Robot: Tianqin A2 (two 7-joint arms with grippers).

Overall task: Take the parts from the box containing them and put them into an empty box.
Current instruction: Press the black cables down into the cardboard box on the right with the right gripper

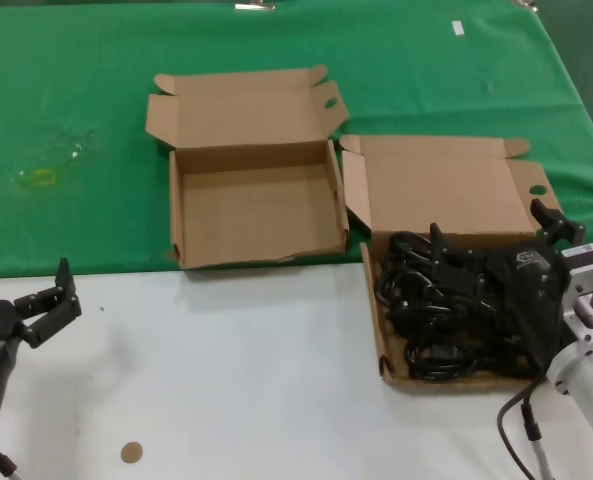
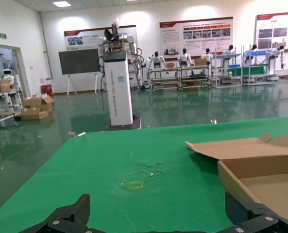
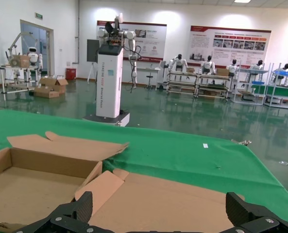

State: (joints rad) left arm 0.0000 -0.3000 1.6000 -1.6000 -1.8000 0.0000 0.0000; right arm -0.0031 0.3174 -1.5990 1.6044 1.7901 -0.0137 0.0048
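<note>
Right pincer point(image 1: 491, 240) sits low over the near-right carton point(image 1: 446, 185), fingers spread wide above the black power cords point(image 1: 436, 300), gripping nothing. Cords fill that carton's tray, tangled, plugs mixed in. Its lid flap stands open on the far side. Empty carton point(image 1: 251, 215) lies just left of it, touching at the corner, lid open, on the green cloth point(image 1: 76, 100). Left pincer point(image 1: 51, 300) hovers at near left over the white surface point(image 1: 236, 380), jaws open, empty.
</note>
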